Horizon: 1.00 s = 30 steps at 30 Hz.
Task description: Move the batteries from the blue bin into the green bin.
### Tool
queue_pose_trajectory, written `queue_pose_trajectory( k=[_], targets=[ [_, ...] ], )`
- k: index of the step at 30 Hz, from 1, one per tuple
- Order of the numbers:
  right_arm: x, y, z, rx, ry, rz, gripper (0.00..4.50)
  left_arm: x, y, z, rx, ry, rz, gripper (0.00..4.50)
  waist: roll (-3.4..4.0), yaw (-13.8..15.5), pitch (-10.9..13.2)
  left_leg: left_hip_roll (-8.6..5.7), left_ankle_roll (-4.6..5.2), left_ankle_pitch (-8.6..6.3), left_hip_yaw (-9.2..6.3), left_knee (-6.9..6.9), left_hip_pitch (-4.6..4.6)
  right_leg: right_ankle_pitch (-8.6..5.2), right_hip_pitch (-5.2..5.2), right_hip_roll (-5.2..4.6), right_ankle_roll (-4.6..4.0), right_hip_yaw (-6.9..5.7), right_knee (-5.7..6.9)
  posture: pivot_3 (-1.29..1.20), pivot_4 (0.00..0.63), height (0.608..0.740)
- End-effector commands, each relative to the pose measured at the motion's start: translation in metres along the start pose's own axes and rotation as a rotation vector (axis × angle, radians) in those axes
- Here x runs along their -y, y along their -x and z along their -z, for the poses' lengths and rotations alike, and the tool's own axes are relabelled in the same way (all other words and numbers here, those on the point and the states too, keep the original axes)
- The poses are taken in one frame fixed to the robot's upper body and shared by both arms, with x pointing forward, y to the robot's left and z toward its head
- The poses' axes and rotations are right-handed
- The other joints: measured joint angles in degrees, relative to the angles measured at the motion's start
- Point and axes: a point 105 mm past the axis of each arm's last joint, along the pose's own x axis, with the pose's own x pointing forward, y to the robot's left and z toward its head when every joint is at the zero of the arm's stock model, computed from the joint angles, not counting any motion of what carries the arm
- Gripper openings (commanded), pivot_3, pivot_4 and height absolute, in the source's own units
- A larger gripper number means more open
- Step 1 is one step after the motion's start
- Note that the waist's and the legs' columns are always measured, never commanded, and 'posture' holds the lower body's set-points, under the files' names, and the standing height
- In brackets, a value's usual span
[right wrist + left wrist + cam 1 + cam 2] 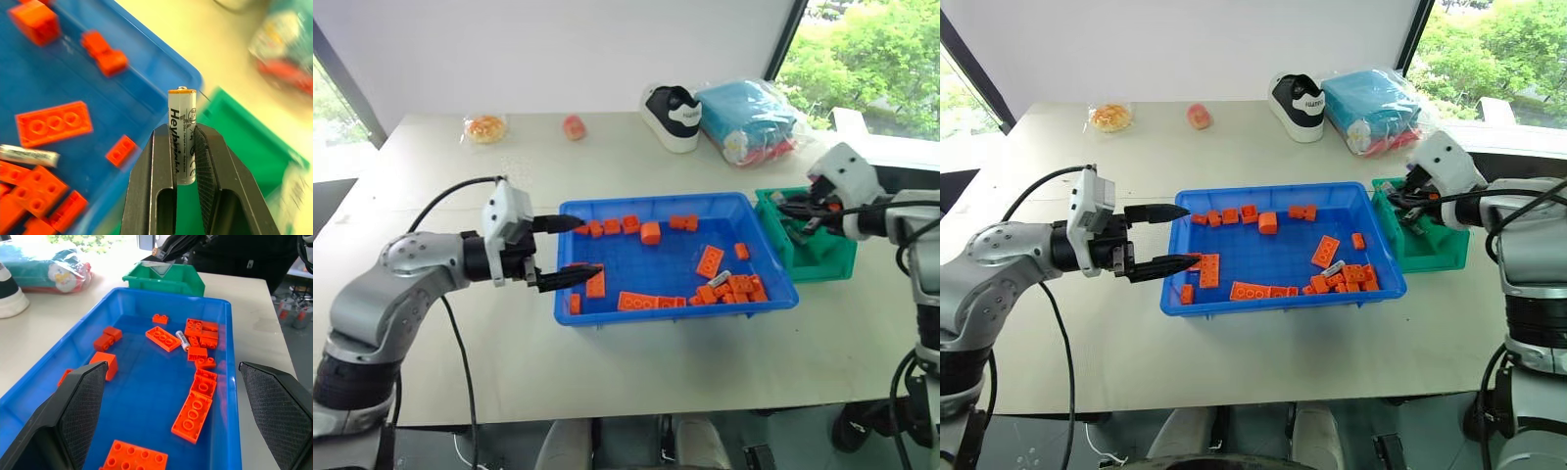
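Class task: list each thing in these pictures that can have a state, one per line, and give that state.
Left tool: open, at the blue bin's end.
Right tool: shut on a battery, at the green bin.
Blue bin: holds orange bricks and one loose battery, lying flat.
Green bin: upright beside the blue bin.

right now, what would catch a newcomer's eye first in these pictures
The bright blue bin at the table's middle, strewn with orange bricks and one battery among them. Next, the right gripper, shut on a battery over the green bin beside the blue bin's right end. The left gripper is open at its left end.
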Motion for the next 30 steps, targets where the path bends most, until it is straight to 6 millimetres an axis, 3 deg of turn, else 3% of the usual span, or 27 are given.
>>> queue_pose_trajectory(
  k=[1,7,10,12,15,17,21,26,30],
  targets=[
    [0.009,0.002,0.004,-0.013,0.017,0.064,1.45,-0.002,-0.004,-0.01,0.028,-0.054,0.015,4.5,0.0,0.15,0.0,-0.01,0.01,0.0,0.0,0.01,-0.05,0.01,-0.03,0.0,0.0,0.0,0.0,0.0,0.15,0.707],
    [0.02,-0.002,-0.002,-0.022,0.092,0.134,4.49,-0.003,-0.005,-0.011,0.034,-0.067,0.017,4.5,0.0,0.39,0.01,-0.03,0.05,0.0,0.0,0.06,-0.09,0.02,-0.04,0.0,-0.01,0.0,0.0,0.0,0.15,0.707],
    [0.025,0.001,-0.01,-0.008,0.116,0.141,4.49,-0.002,-0.003,-0.009,0.032,-0.069,0.008,4.5,0.01,0.41,0.01,-0.03,0.05,0.0,0.0,0.07,-0.1,0.02,-0.04,0.0,0.0,0.0,-0.01,0.0,0.15,0.707],
    [0.024,0.003,-0.03,0.054,0.144,0.118,4.49,0.0,-0.002,-0.008,0.032,-0.068,0.0,4.5,0.01,0.38,0.02,-0.03,0.06,0.0,-0.02,0.07,-0.1,0.01,-0.04,0.0,0.0,0.0,-0.02,0.0,0.15,0.707],
    [0.007,0.003,-0.055,0.134,0.208,0.001,4.49,0.001,-0.001,-0.008,0.031,-0.068,-0.006,4.5,-0.02,0.33,0.04,0.0,0.06,-0.01,-0.04,0.06,-0.11,0.01,-0.05,0.04,0.0,0.0,-0.04,0.0,0.15,0.707],
    [-0.015,0.002,-0.058,0.136,0.301,-0.153,4.49,0.002,-0.001,-0.008,0.031,-0.07,-0.008,4.5,-0.02,0.39,0.03,0.0,0.06,-0.01,-0.07,0.04,-0.1,0.01,-0.04,0.05,0.0,0.0,-0.04,0.0,0.15,0.707],
    [-0.036,-0.008,-0.042,0.036,0.456,-0.367,4.49,0.002,-0.001,-0.01,0.03,-0.076,-0.013,4.5,-0.03,0.44,0.04,-0.01,0.07,-0.01,-0.13,0.06,-0.11,0.0,0.03,0.07,0.01,-0.03,-0.18,0.0,0.15,0.707],
    [-0.041,-0.026,-0.015,-0.101,0.575,-0.525,4.49,0.004,0.0,-0.011,0.033,-0.082,-0.022,4.5,-0.01,0.39,0.05,-0.01,0.07,-0.02,-0.08,0.08,-0.12,0.01,0.01,0.07,0.03,-0.03,-0.38,0.0,0.15,0.707],
    [-0.044,-0.037,-0.009,-0.134,0.675,-0.599,4.49,0.006,0.001,-0.01,0.033,-0.079,-0.04,4.5,-0.01,0.28,0.05,-0.01,0.08,-0.02,-0.07,0.02,-0.12,0.04,0.09,0.09,0.02,-0.03,-0.36,0.0,0.15,0.707]
  ],
)
